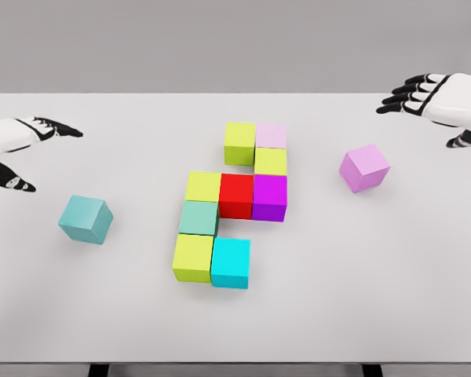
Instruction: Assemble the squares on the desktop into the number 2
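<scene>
Nine blocks are sitting close together in the middle of the desk (424, 314), making most of a number 2. The top row is showing only a lime block (239, 143) and a pale pink block (271, 136), so it is looking short on its left. The bottom row is ending at the cyan block (231, 263), so it is looking short on its right.

Two blocks are waiting apart from the shape. The teal block (85, 219) is lying toward the left edge. The light purple block (364, 167) is lying toward the right edge, turned a little.

The left hand (20, 145) is hovering by the left edge, fingers spread, holding nothing. The right hand (436, 98) is hovering near the far right corner, also spread and empty.

To do this well, I think each hand should be taking its nearer block, squeezing two flat sides, turning it straight, and setting it down snug without bumping the others.

I am seeing no writing or labels anywhere.
</scene>
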Available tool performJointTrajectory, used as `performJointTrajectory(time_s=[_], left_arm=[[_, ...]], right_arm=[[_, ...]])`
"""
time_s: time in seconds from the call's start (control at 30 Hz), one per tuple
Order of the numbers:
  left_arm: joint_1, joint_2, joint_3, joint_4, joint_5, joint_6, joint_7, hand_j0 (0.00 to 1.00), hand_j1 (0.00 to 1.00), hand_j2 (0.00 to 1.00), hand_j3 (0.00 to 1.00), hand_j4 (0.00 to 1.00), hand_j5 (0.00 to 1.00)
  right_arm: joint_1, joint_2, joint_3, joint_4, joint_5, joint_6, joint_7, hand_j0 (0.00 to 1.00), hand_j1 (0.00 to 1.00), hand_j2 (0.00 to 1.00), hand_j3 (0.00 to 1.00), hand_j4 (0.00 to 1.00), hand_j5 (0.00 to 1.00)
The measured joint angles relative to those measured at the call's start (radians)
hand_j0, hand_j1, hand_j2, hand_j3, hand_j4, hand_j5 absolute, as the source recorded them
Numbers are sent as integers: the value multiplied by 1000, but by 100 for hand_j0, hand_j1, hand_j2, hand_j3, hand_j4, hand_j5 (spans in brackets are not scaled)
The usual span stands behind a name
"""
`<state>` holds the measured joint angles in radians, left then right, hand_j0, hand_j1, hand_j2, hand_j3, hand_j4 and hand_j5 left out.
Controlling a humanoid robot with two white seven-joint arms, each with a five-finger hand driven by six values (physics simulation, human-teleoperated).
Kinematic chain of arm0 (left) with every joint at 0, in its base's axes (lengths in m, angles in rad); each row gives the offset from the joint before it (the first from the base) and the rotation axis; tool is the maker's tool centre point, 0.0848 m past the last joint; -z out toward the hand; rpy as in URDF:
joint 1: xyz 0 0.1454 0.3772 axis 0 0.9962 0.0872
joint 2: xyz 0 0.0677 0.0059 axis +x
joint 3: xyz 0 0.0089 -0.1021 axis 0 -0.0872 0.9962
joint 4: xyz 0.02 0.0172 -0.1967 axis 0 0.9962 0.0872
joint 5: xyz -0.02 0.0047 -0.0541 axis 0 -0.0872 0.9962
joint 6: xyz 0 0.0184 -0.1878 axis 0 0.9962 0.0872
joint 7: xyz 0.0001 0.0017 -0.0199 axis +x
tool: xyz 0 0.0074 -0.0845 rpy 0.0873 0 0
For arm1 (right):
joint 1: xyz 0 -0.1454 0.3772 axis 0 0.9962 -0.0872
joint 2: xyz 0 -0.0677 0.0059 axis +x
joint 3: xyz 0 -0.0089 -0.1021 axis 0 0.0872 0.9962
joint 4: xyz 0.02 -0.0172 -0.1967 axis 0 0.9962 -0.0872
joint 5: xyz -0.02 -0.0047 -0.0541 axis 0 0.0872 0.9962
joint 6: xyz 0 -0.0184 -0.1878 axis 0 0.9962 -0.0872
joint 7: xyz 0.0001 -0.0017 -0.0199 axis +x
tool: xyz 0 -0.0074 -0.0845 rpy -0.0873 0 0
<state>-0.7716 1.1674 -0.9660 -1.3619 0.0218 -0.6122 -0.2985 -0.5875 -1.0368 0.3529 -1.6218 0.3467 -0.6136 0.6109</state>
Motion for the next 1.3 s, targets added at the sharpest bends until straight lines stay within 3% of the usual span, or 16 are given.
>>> performJointTrajectory(time_s=[0.1, 0.3, 0.53, 0.63, 0.77, 1.03, 1.3], left_arm=[[-8, 32, -70, -112, 95, 0, -30, 100, 100, 100, 100, 100, 100], [-8, 91, -115, -215, 174, 8, -73, 100, 100, 100, 100, 100, 100], [0, 83, -142, -302, 283, 317, -56, 100, 100, 100, 100, 100, 100], [0, 75, -176, -325, 292, 392, 26, 100, 100, 100, 100, 100, 100], [2, 72, -206, -337, 283, 425, 69, 100, 100, 100, 100, 100, 100], [2, 71, -248, -335, 267, 437, 84, 100, 100, 100, 100, 100, 100], [5, 43, -257, -305, 210, 441, 85, 100, 100, 100, 100, 100, 100]], right_arm=[[-14, 0, 5, -4, 1, 0, 0, 100, 100, 100, 100, 100, 100], [-35, -1, 85, -12, -3, 14, 0, 100, 100, 100, 100, 100, 100], [-43, 21, 138, -37, -101, 246, 0, 100, 100, 100, 100, 100, 100], [-54, 56, 159, -40, -115, 291, 0, 100, 100, 100, 100, 100, 100], [-55, 81, 199, -37, -121, 316, 0, 100, 100, 100, 100, 100, 100], [-57, 118, 276, -18, -115, 355, 0, 100, 100, 100, 100, 100, 100], [-89, 174, 302, 93, -93, 357, 0, 100, 100, 100, 100, 100, 100]])
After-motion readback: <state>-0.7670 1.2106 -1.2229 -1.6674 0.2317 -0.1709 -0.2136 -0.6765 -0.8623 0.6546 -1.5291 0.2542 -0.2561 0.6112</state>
